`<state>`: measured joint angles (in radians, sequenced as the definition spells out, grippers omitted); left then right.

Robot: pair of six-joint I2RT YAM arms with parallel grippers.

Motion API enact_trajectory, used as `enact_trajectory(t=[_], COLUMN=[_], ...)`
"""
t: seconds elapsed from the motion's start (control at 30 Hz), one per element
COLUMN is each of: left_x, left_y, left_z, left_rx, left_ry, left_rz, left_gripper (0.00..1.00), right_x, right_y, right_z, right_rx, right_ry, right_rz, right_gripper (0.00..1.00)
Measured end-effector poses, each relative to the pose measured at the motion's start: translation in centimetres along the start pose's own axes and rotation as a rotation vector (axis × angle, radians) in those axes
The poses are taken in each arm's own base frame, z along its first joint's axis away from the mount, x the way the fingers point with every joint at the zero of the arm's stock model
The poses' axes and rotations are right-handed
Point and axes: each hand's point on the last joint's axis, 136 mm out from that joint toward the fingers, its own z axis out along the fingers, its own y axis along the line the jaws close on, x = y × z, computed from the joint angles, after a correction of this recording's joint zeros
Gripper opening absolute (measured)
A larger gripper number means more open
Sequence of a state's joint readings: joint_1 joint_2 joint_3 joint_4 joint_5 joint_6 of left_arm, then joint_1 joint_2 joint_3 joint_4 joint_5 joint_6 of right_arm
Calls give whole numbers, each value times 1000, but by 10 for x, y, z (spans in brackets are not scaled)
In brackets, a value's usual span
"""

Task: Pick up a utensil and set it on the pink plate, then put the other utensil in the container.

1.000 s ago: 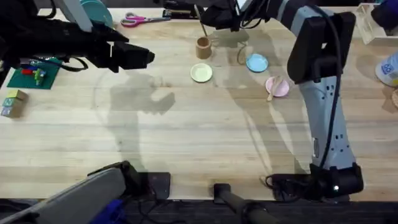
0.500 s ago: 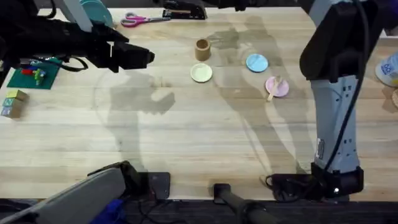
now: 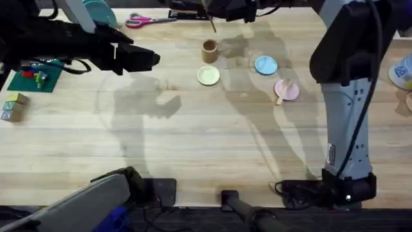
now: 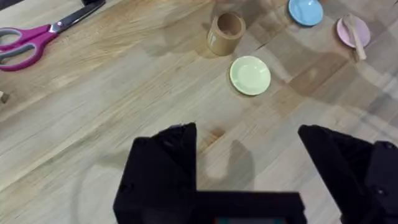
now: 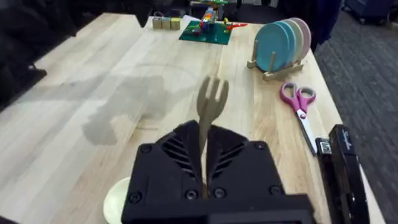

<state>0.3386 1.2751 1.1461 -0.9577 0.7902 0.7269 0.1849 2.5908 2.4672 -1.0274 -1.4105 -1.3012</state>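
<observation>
The wooden table (image 3: 212,142) carries everything. The right arm (image 3: 344,96) rises from its base and reaches across the far edge, where the right claw (image 3: 222,9) hangs above the table. Its fingers are pressed together on the handle of the fork (image 5: 210,115), which stands straight up out of the claw with its prongs at the free end; from overhead the fork (image 3: 210,20) shows as a thin stick poking out beneath the claw. The brown cup (image 3: 210,50) stands upright just below and near that claw, apart from the fork, with nothing visible in it. The yellow-green plate (image 3: 208,76) lies beside the cup, the blue plate (image 3: 265,65) farther toward the arm's side.

The pink plate (image 3: 287,89) sits well apart from the right claw, and the spoon (image 3: 282,93) lies across it, handle jutting over the rim.

The left claw (image 4: 249,180) hovers spread wide, holding nothing, well clear of the cup (image 4: 225,34).
</observation>
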Motion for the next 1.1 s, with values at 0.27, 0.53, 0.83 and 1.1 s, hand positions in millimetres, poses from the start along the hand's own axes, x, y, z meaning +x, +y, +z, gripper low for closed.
enact_trajectory(t=[0.27, 0.53, 0.83, 1.1], left_x=[0, 0, 0, 0], left_y=[0, 0, 0, 0], left_z=[0, 0, 0, 0], left_rx=[0, 0, 0, 0], left_ry=[0, 0, 0, 0], left_rz=[0, 0, 0, 0], left_gripper=[995, 994, 995, 995], right_x=[2, 2, 1, 8], right_y=[10, 12, 11, 10], right_z=[2, 5, 5, 11], right_rx=[-16, -23, -23, -31], right_ry=[3, 5, -4, -13], right_rz=[-69, -148, -212, -235], right_gripper=[33, 33, 33, 33])
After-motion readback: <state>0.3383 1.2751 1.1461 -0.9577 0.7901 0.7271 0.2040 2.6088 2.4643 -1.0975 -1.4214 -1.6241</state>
